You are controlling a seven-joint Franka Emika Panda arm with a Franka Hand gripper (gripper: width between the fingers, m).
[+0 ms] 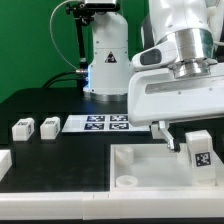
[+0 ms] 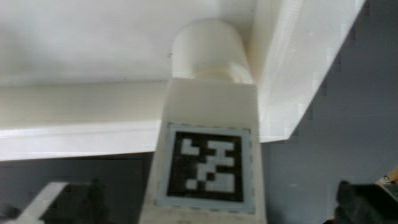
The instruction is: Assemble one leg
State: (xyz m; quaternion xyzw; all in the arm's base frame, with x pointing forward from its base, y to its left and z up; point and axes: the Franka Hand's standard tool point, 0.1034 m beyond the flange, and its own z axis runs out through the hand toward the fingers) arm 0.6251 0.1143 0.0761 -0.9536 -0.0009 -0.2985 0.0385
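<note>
A leg (image 1: pixel 198 152), a white post with a black-and-white tag, stands at the near right corner of the big white square part (image 1: pixel 140 170). In the wrist view this leg (image 2: pixel 210 150) lies between my fingers, its rounded end (image 2: pixel 217 50) set against the corner of the square part (image 2: pixel 89 110). My gripper (image 1: pixel 185 140) is open astride it. There is a clear gap between the leg and each of the dark fingertips (image 2: pixel 50 202). Two more legs (image 1: pixel 22 128) (image 1: pixel 49 125) lie on the black table at the exterior view's left.
The marker board (image 1: pixel 107 122) lies flat behind the square part, in front of the arm's base (image 1: pixel 105 70). Another white part (image 1: pixel 4 160) shows at the exterior view's left edge. The black table (image 1: pixel 60 150) surrounds them.
</note>
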